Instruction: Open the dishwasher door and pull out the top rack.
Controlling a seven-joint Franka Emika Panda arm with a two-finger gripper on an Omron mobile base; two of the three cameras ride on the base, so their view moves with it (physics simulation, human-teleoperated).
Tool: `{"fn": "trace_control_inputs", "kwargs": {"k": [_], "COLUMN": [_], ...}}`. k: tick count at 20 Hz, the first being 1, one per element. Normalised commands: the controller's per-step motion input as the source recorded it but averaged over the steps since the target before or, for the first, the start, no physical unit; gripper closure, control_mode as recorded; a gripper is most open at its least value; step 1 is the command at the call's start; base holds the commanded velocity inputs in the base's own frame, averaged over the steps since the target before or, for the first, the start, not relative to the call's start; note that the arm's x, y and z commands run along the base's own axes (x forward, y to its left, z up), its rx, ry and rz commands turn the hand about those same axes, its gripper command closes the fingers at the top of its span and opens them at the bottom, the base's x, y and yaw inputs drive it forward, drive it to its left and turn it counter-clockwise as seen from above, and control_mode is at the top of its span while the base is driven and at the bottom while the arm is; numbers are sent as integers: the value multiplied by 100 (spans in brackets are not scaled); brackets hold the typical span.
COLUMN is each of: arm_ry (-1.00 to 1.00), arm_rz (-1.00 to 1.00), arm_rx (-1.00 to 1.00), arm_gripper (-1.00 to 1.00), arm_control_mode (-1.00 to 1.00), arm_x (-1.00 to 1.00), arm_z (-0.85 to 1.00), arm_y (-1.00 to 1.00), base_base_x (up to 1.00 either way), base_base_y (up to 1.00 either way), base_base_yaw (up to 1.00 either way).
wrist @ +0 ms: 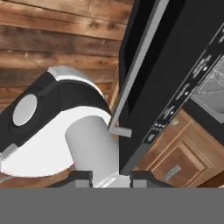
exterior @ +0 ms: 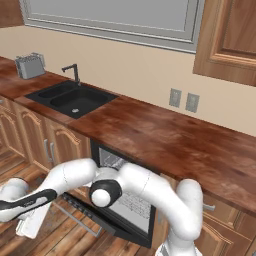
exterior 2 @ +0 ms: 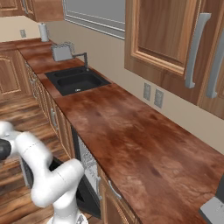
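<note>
While the dishwasher door hangs part-open at lower centre, top rack sits inside the opening. Gripper fingertips slightly apart, holding nothing, near the bar handle. Risk: door swings back, or arm fouls it.

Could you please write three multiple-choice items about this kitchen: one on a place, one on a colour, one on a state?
1. Where is the toaster?
A. on the counter beyond the sink
B. on the floor
C. inside the dishwasher

2. What colour is the sink?
A. white
B. black
C. red

3. How is the dishwasher door?
A. fully shut
B. removed
C. swung down open

Answers:
1 A, it stands on the counter past the sink.
2 B, the basin is black.
3 C, the door hangs down and the rack shows inside.
</note>
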Motion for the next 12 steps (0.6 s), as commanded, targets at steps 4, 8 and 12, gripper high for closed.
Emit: {"fn": "trace_control_inputs", "kwargs": {"k": [4, 8, 12], "arm_ry": [-1, -4, -1], "arm_rz": [0, 0, 0], "arm_rx": [11, 7, 16], "arm_gripper": [-100, -100, -100], "arm_control_mode": [-100, -100, -100], "arm_x": [-74, -66, -41], "arm_z": [53, 32, 59], "arm_y": [-100, -100, -100], "base_base_x": [0, 0, 0], "base_base_y": [0, 0, 0], "base_base_yaw": [0, 0, 0]}}
